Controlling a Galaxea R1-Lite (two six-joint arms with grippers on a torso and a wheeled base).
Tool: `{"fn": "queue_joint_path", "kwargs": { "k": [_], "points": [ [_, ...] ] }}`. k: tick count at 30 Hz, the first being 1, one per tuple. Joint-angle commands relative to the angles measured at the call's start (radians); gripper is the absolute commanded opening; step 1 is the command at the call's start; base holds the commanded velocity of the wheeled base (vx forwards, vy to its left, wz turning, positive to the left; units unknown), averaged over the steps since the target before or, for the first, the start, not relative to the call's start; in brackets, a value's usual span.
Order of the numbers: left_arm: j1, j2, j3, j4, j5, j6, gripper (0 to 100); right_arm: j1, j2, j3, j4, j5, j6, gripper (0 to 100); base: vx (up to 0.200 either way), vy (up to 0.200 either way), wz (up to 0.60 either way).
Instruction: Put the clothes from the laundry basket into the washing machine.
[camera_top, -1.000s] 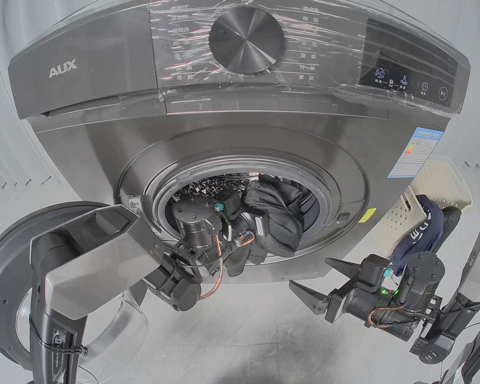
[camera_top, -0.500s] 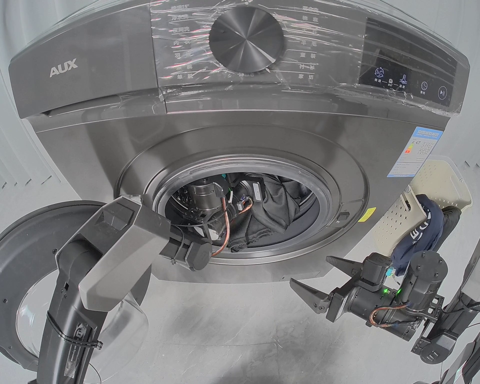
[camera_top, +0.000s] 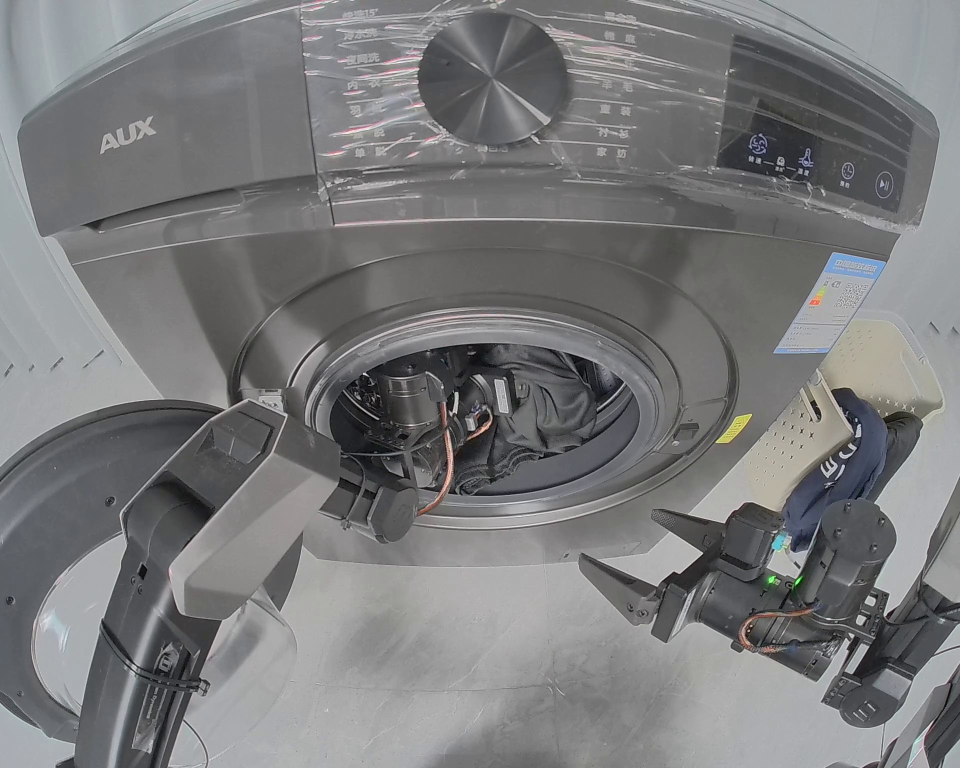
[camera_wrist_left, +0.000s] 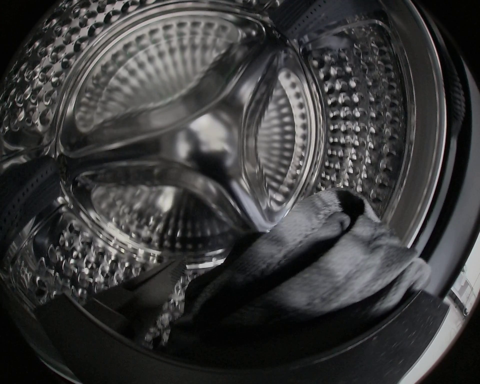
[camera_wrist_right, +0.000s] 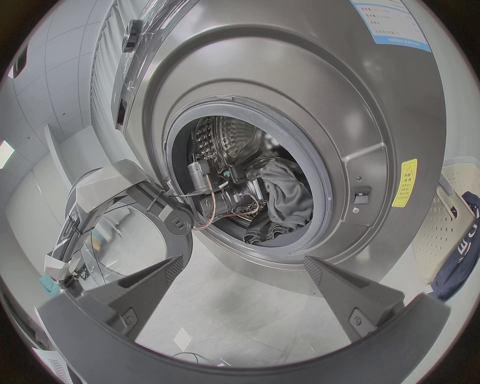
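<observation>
The washing machine (camera_top: 200, 290) is seen with its round door (camera_top: 40, 520) swung open on the robot's left. The left arm is reached in through the opening, and the left end effector (camera_top: 492, 392) is placed inside the drum (camera_wrist_left: 200, 125), right against a dark garment (camera_top: 545, 400). This end effector is opening and is already wide open, and the cloth is being released by it. The garment is bunched on the right side of the drum, just inside the rubber door seal. In the left wrist view it appears as a rumpled heap lying against the dimpled metal wall, with one fold resting on the seal.

The right end effector (camera_top: 620, 545) is held outside the machine, low and to the right of the opening, above the grey floor (camera_top: 480, 650). Its two pointed fingers (camera_top: 610, 590) are spread wide apart and nothing is held between them (they are aimed roughly towards the front of the machine).

A cream laundry basket (camera_top: 880, 370) is set beside the machine on the right. A navy garment (camera_top: 850, 460) with pale print is draped over its near edge.
</observation>
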Motion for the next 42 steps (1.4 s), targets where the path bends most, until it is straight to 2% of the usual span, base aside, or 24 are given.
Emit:
{"fn": "queue_joint_path", "kwargs": {
  "k": [1, 7, 12, 17, 21, 30, 31, 33, 36, 39, 40, 42],
  "points": [
    [-0.009, -0.097, 0.151, 0.052, 0.000, 0.001, 100, 0.002, 0.001, -0.003, 0.000, 0.000, -0.001, 100, 0.000, 0.000, 0.00],
    [-0.034, -0.190, 0.362, 0.081, -0.020, 0.004, 100, 0.002, -0.002, -0.008, 0.000, 0.000, -0.002, 100, 0.000, 0.000, 0.00],
    [-0.048, -0.242, 0.446, 0.101, -0.041, 0.004, 100, 0.003, 0.003, -0.009, 0.001, 0.000, -0.001, 100, 0.000, 0.000, 0.00],
    [-0.056, -0.247, 0.448, 0.089, -0.066, 0.004, 100, 0.013, 0.000, -0.008, 0.001, -0.001, 0.001, 100, 0.000, 0.000, 0.00],
    [-0.063, -0.272, 0.454, 0.104, -0.123, 0.002, 100, 0.011, -0.002, -0.011, 0.001, -0.001, -0.001, 100, 0.000, 0.000, 0.00],
    [-0.051, -0.163, 0.352, 0.082, -0.107, 0.004, 100, 0.014, 0.003, -0.009, 0.001, -0.001, 0.001, 100, 0.000, 0.000, 0.00],
    [-0.048, -0.141, 0.328, 0.069, -0.107, 0.004, 0, 0.013, 0.003, -0.009, 0.001, -0.001, 0.001, 100, 0.000, 0.000, 0.00],
    [-0.045, -0.117, 0.279, 0.064, -0.095, 0.002, 0, 0.014, 0.004, -0.008, 0.001, -0.001, 0.001, 100, 0.000, 0.000, 0.00],
    [-0.046, -0.058, 0.179, 0.058, -0.046, -0.004, 0, 0.016, 0.009, -0.006, 0.000, -0.001, 0.003, 100, 0.000, 0.000, 0.00],
    [-0.045, 0.011, 0.052, 0.061, 0.009, -0.032, 0, 0.022, 0.009, -0.008, 0.001, -0.001, 0.003, 100, 0.000, 0.000, 0.00],
    [-0.045, 0.011, 0.052, 0.061, 0.009, -0.032, 0, 0.022, 0.009, -0.008, 0.001, -0.001, 0.003, 100, 0.000, 0.000, 0.00],
    [-0.026, 0.067, -0.077, 0.081, 0.040, -0.041, 0, 0.022, 0.011, -0.008, 0.001, -0.001, 0.003, 100, 0.000, 0.000, 0.00]
  ]
}}
